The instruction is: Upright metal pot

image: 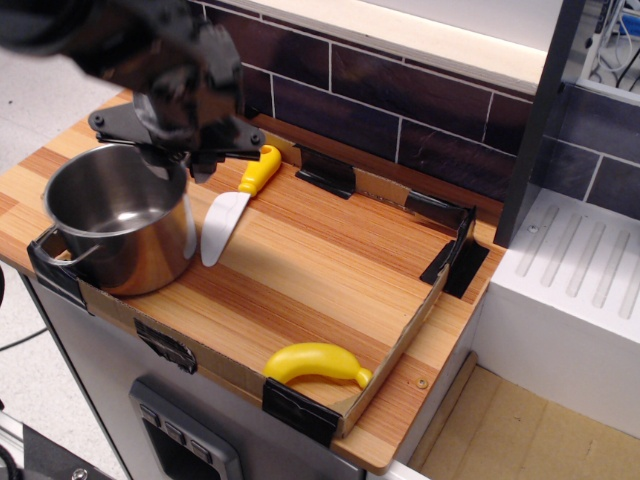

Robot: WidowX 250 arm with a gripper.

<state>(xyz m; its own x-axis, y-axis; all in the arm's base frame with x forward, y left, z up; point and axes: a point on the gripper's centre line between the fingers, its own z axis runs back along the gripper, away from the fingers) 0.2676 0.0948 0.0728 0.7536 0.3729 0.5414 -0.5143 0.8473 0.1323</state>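
The metal pot (125,235) is a large shiny steel cylinder. It stands upright with its opening up at the left end of the wooden board (320,260). One wire loop handle points to the front left. My black gripper (182,165) is blurred, directly over the pot's far right rim. Its fingers straddle the rim and appear closed on it. The pot's inside shows empty.
A knife (235,200) with a yellow handle and white blade lies just right of the pot. A yellow banana (315,362) lies at the board's front edge. Low cardboard walls with black tape (455,250) border the board. A dark tiled wall stands behind, and a white counter (570,290) is to the right.
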